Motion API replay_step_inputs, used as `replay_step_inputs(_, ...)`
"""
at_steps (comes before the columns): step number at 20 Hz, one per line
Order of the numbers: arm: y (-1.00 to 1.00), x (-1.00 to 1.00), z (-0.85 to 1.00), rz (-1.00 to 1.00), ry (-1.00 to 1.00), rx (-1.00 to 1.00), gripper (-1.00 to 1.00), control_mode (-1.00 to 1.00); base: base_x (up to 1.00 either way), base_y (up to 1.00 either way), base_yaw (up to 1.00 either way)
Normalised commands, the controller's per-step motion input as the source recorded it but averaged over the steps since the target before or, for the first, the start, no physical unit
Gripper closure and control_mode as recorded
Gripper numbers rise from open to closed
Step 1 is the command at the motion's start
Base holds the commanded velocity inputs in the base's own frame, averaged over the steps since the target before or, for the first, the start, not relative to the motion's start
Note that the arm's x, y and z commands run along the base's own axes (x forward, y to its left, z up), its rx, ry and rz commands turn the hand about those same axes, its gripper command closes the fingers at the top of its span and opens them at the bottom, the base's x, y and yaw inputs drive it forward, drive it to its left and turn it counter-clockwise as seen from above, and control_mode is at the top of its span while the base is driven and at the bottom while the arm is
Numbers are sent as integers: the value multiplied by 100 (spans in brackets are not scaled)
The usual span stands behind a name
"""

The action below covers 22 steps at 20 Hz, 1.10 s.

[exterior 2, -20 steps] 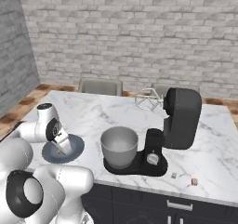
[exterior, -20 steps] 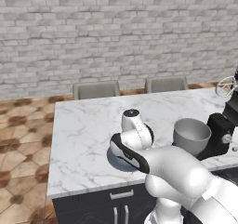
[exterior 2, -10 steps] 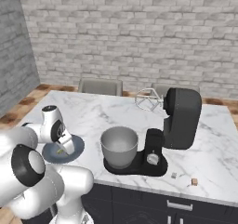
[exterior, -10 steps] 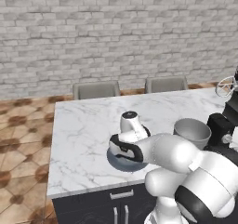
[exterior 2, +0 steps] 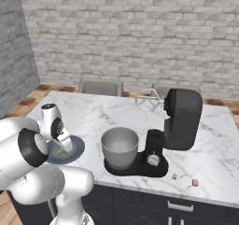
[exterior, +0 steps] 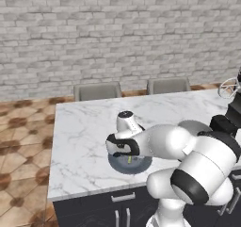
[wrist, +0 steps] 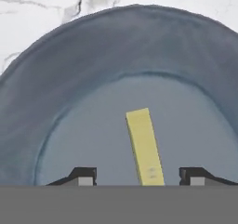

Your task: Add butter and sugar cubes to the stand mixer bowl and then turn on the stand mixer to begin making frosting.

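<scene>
The butter [wrist: 145, 146], a thin pale-yellow stick, lies flat on a dark grey round plate [wrist: 69, 79] near the counter's front-left edge. My gripper [wrist: 138, 176] hangs low over the plate with one finger on each side of the stick; a gap shows on both sides, so the jaws are open. The left base view has the hand [exterior: 128, 156] right above the butter [exterior: 130, 160]. The grey metal stand mixer bowl [exterior 2: 120, 147] sits on the base of the black stand mixer [exterior 2: 182, 119], right of the plate [exterior 2: 77, 149]. Two small sugar cubes [exterior 2: 175, 176] lie near the front edge.
The mixer's head is tilted back with its wire whisk [exterior 2: 148, 100] raised over the counter. Two grey chairs [exterior 2: 100, 86] stand behind the marble counter [exterior 2: 93, 112], in front of a brick wall. My own white arm bulks low between the plate and the counter's front.
The hand has shifted a little over the plate, baring more of the butter, and the arm has folded lower. The fingers still stand clear of the stick.
</scene>
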Motion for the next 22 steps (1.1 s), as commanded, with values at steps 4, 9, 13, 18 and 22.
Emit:
replay_step_inputs(4, 0, -15, -59, 0, 0, 10, 100, -100, 0, 0, 0)
replay_step_inputs(9, -9, -24, -47, 0, -13, 16, 100, -100, 0, 0, 0)
replay_step_inputs(13, -18, -18, -29, -3, -18, 9, 100, -100, 0, 0, 0)
replay_step_inputs(18, -8, -21, -12, -5, -14, 0, 100, -100, 0, 0, 0)
replay_step_inputs(22, 0, 0, -40, -1, 2, 0, 100, -100, 0, 0, 0)
